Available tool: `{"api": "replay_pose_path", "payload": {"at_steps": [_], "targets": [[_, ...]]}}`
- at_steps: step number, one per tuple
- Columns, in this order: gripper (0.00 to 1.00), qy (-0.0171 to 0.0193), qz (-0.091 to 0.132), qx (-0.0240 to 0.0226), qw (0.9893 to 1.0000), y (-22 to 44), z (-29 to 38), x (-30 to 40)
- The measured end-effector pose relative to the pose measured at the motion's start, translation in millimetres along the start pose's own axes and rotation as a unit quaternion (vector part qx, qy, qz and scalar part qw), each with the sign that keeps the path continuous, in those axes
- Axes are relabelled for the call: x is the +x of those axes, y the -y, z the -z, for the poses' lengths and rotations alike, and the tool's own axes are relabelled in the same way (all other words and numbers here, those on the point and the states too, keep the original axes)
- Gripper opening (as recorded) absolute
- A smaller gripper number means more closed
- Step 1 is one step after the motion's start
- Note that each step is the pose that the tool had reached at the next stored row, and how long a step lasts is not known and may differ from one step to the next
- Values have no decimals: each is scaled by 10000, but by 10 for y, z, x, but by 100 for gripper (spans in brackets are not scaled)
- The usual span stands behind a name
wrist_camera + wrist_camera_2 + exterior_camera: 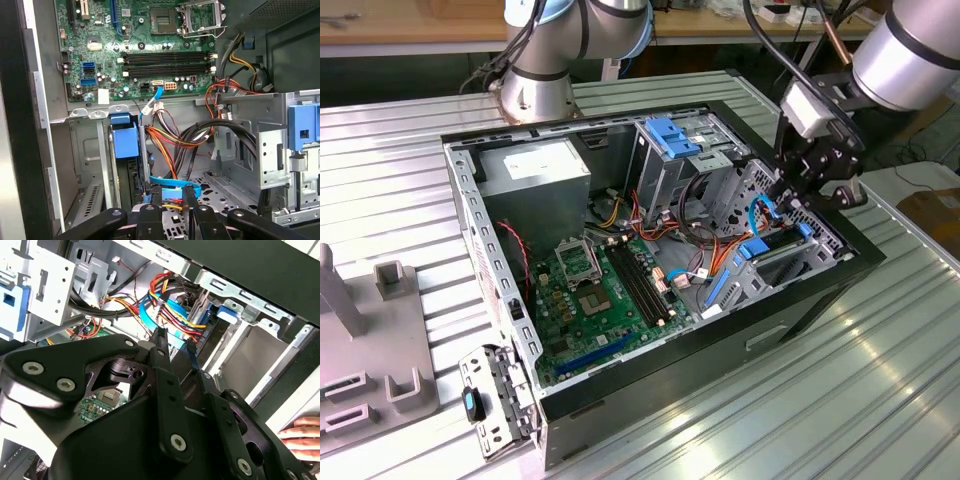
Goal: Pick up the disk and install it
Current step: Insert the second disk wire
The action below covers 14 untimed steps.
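Observation:
The disk (775, 246) sits on edge in the drive bay at the exterior view's right end of the open computer case (480, 260), a dark slab with blue carrier rails at both ends. In the first wrist view the blue carrier of the disk (124, 141) stands in the bay beside the coloured wires. My gripper (783, 195) hovers just above that bay. Its black fingers stand a little apart in both wrist views, gripper (176, 343), gripper (170, 197), with a blue cable and its plug (172, 191) showing between and behind them. Nothing is clamped.
A grey power supply with a white sticker (535, 165) and an upright cage with a blue latch (672, 135) stand at the back of the case. The green motherboard (595, 290) and loose wire bundles (705, 262) lie between. A person's fingers (300, 436) rest outside the case wall.

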<state>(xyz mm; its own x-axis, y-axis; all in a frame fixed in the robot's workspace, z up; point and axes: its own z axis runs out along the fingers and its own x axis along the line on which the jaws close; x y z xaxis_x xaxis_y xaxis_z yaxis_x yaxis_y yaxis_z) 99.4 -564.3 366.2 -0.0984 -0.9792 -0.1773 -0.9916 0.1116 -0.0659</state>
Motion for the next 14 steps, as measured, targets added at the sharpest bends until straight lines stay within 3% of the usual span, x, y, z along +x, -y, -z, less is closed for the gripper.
{"api": "replay_pose_path", "payload": {"at_steps": [7, 9, 10, 11, 14], "targets": [[30, -2, -38, 7, 10000, 15, 23, 133], [30, -4, -59, 10, 10000, 23, 34, 206], [30, 11, -75, 10, 10000, 26, 23, 238], [30, 48, -97, 8, 9999, 26, 15, 252], [30, 58, -102, 7, 9999, 26, 11, 254]]}}
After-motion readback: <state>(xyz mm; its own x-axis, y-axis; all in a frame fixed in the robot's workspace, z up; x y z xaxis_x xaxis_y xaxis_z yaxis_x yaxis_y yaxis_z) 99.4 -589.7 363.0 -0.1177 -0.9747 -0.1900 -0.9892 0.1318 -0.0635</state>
